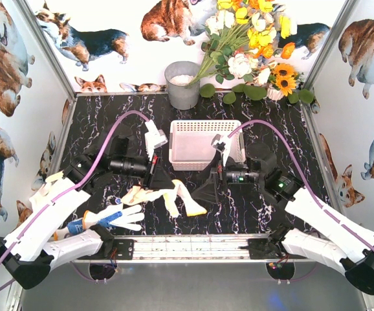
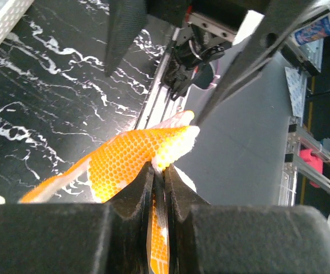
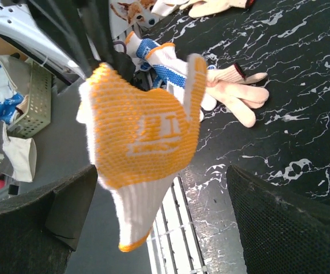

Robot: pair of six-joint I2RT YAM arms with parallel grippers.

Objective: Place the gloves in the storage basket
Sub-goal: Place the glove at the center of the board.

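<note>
My left gripper (image 1: 159,183) is shut on a cream glove with orange dots (image 1: 182,198) and holds it above the table, in front of the white lattice storage basket (image 1: 203,126). In the left wrist view the jaws (image 2: 159,171) pinch this glove (image 2: 125,160). My right gripper (image 1: 203,189) is open; in its wrist view the held glove (image 3: 145,134) hangs between its spread fingers (image 3: 165,222) without touching them. A blue-dotted glove (image 1: 109,217) lies at the near left and also shows in the right wrist view (image 3: 156,57). A plain cream glove (image 1: 138,194) lies beside it (image 3: 236,94).
A grey round metal bucket (image 1: 182,84) stands behind the basket, with a bunch of flowers (image 1: 252,45) at the back right. A metal rail (image 1: 193,246) runs along the near table edge. Patterned walls close in the left, right and back.
</note>
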